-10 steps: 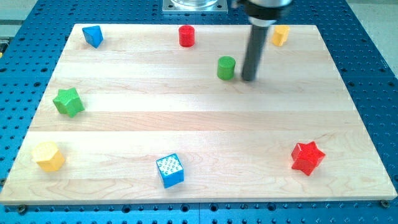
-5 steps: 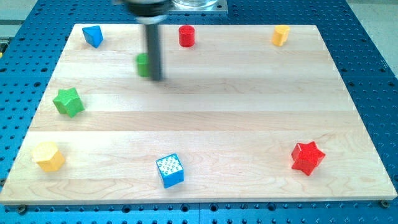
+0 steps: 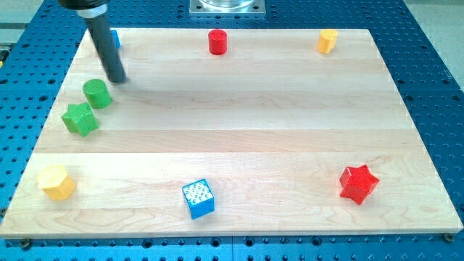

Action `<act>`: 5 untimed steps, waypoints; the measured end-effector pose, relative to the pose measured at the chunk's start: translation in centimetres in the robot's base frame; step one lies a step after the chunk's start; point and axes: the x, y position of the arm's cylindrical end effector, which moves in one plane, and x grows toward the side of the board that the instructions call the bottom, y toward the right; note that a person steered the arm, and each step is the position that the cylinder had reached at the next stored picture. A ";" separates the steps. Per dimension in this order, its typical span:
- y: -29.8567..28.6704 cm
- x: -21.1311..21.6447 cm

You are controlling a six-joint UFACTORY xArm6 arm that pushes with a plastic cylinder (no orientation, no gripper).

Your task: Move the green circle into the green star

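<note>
While touching green star (image 3: 79, 119), green circle (image 3: 96, 93) sits just below-left of my tip (image 3: 117, 79).

The dark rod is upright, with my tip (image 3: 118, 79) resting on the table top.

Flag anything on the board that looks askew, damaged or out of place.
Nothing stands out. The green circle sits upright against the green star, my tip just up-right of it; the other blocks look intact.

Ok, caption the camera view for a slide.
Green circle touches green star; my tip sits just up-right.
</note>
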 end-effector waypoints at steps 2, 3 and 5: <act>-5.3 5.6; -4.4 9.4; 4.5 14.2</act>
